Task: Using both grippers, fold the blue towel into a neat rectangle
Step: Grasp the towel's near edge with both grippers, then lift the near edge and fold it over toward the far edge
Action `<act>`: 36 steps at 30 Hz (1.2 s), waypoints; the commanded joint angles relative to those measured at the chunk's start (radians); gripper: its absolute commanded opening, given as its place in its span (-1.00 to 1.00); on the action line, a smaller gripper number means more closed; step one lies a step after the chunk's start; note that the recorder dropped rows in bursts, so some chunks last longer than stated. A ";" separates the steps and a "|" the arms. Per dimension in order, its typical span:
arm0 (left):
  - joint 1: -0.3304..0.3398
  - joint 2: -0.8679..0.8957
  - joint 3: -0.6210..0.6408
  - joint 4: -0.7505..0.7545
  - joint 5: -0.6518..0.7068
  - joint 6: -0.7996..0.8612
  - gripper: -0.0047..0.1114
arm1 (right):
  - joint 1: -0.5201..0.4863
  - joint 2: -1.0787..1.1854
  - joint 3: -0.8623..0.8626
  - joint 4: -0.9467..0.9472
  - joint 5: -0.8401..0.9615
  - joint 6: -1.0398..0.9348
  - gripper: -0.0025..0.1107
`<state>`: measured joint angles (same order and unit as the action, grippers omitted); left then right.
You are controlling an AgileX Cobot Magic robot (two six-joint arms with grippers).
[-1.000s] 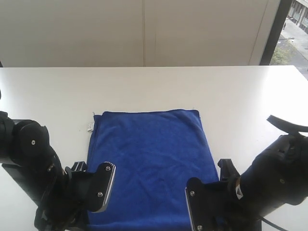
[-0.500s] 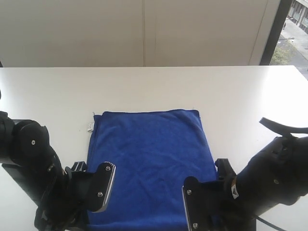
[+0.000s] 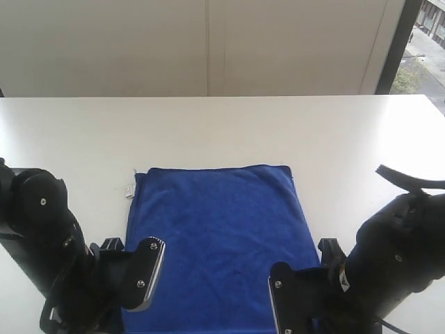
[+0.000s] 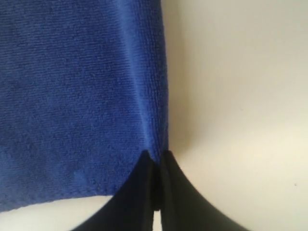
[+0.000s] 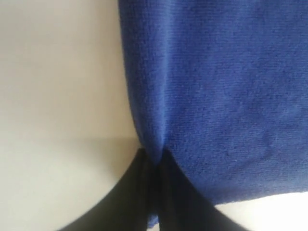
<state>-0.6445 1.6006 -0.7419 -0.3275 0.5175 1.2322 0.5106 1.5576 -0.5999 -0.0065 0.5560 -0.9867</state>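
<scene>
Left end effector: jaws almost closed with a small gap, pinching the side edge of the towel close to a corner. Thin bit of blue caught right at the tips, pale surface on the other side of that edge. Right end effector: same story, jaws closed tight and nipping the opposite side edge of the towel, again near a corner, cloth drawn slightly into the tips. Exterior view: towel flat on the white surface, roughly mid-width, long sides running away from the camera, far edge straight, corners there near square, only faint wrinkles. Near corners hidden behind both arms at the bottom of the frame: left arm at the near-left corner, right arm at the near-right. Fingertips not visible from that view, grip readable from the wrist views only. Small white tag poking out just beside the far-left corner, lying on the surface. Pale wall behind the surface, strip of window at far right.
</scene>
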 commanded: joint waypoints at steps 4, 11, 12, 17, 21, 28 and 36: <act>-0.005 -0.090 -0.002 -0.010 0.035 -0.006 -0.92 | -0.003 -0.085 -0.009 -0.002 0.051 0.048 -0.91; -0.005 -0.154 -0.004 0.003 0.019 -0.006 -0.92 | -0.003 -0.174 -0.065 -0.005 0.062 0.111 -0.91; -0.005 -0.159 -0.004 0.005 0.008 -0.006 -0.92 | -0.003 -0.180 -0.075 -0.013 0.062 0.124 -0.91; -0.005 -0.178 -0.004 0.025 -0.056 -0.006 -0.92 | -0.003 -0.186 -0.108 -0.067 0.052 0.156 -0.91; -0.005 -0.180 -0.004 0.102 -0.124 -0.087 -0.92 | -0.003 -0.184 -0.109 -0.169 -0.006 0.261 -0.91; -0.005 -0.180 -0.004 0.233 -0.261 -0.164 -0.92 | -0.003 -0.162 -0.109 -0.345 -0.112 0.402 -0.91; 0.058 -0.179 -0.004 0.233 -0.415 -0.164 -0.92 | -0.006 -0.100 -0.109 -0.640 -0.179 0.684 -0.96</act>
<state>-0.6094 1.4303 -0.7419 -0.0894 0.1334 1.0797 0.5106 1.4381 -0.7037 -0.5379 0.4068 -0.4035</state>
